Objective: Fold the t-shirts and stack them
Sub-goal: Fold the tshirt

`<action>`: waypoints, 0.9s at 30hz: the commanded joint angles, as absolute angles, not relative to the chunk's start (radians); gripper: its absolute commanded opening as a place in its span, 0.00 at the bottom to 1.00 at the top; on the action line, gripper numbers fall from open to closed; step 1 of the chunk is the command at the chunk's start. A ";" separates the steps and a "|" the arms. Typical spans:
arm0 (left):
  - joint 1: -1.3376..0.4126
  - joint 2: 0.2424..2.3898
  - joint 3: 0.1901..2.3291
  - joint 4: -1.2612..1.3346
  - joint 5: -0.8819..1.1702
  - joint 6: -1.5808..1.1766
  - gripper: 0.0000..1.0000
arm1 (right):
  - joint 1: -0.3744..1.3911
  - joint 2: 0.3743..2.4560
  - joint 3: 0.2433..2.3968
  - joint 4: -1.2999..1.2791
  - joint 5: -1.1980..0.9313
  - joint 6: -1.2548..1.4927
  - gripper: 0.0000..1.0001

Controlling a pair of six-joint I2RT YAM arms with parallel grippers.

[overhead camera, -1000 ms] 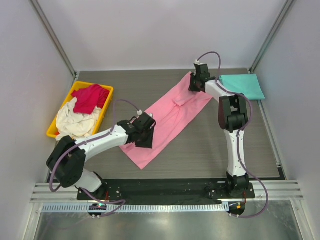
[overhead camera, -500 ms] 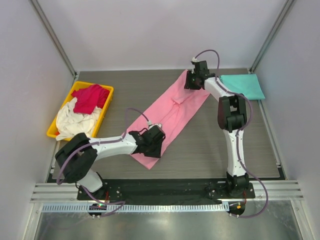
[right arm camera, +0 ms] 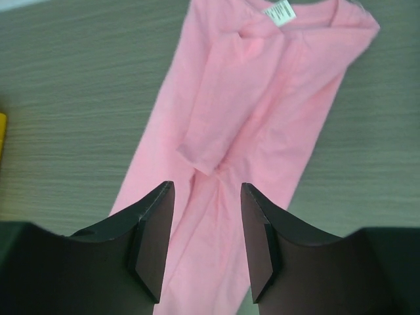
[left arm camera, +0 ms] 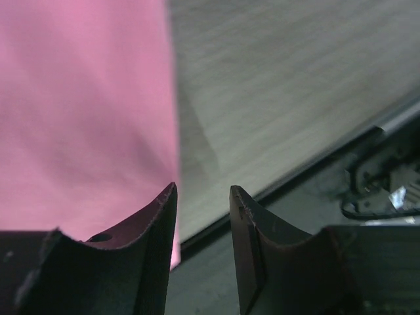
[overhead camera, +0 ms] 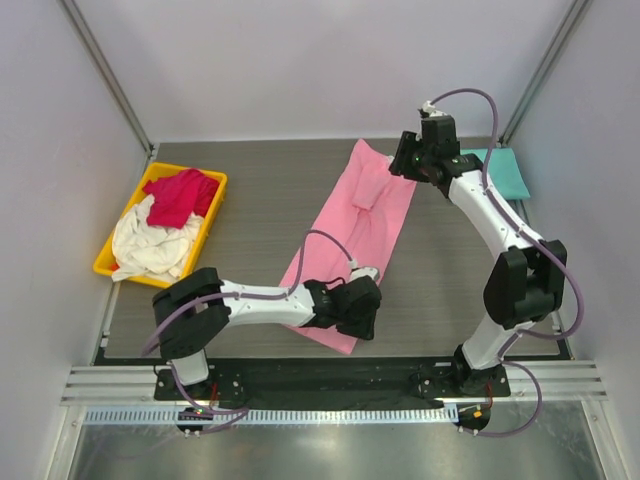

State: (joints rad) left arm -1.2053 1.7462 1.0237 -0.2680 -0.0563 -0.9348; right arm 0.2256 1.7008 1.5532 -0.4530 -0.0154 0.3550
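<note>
Step, as I read it: pink t-shirt already has its sides folded in. It lies flat on the tabletop as one long narrow strip, collar end far, hem end near the bases. The right wrist view shows a sleeve tucked across the body and the neck label up

Left hand is at the hem end, low, with its jaws partly apart. In its wrist view the gap shows only bare tabletop, the pink edge sits beside the left finger, and nothing is gripped

Right hand hovers over the collar end with its jaws partly apart and empty, shirt well below them

Next move, my guess: a crosswise fold. One end needs pinching at both corners and carrying over to the other, edges square, then the stack. The cloth is thin, so the jaws must come right down onto the tabletop to catch it

Teal t-shirt is folded at the far right corner, the likely stack base

Yellow bin at left holds the crimson t-shirt on top of the cream t-shirt, both crumpled and unfolded
</note>
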 commanded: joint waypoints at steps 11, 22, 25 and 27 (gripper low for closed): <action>-1.109 1.456 1.100 -0.739 -0.262 -0.802 0.38 | 0.210 1.864 1.454 -0.434 0.041 0.400 0.50; -0.996 1.488 0.924 -0.686 -0.178 -0.801 0.19 | 0.114 2.077 1.640 -0.379 0.014 0.380 0.43; -0.994 1.538 0.907 -0.670 -0.161 -0.824 0.14 | 0.084 2.124 1.675 -0.362 -0.035 0.367 0.40; -1.000 1.558 0.885 -0.649 -0.144 -0.841 0.12 | 0.064 2.152 1.690 -0.351 -0.049 0.356 0.38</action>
State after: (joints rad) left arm -0.9939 1.5375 0.9043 -0.6971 -0.1745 -0.8116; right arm 0.0807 2.1380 1.6329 -0.4034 -0.0044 0.3752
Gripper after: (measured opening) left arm 0.129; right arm 0.390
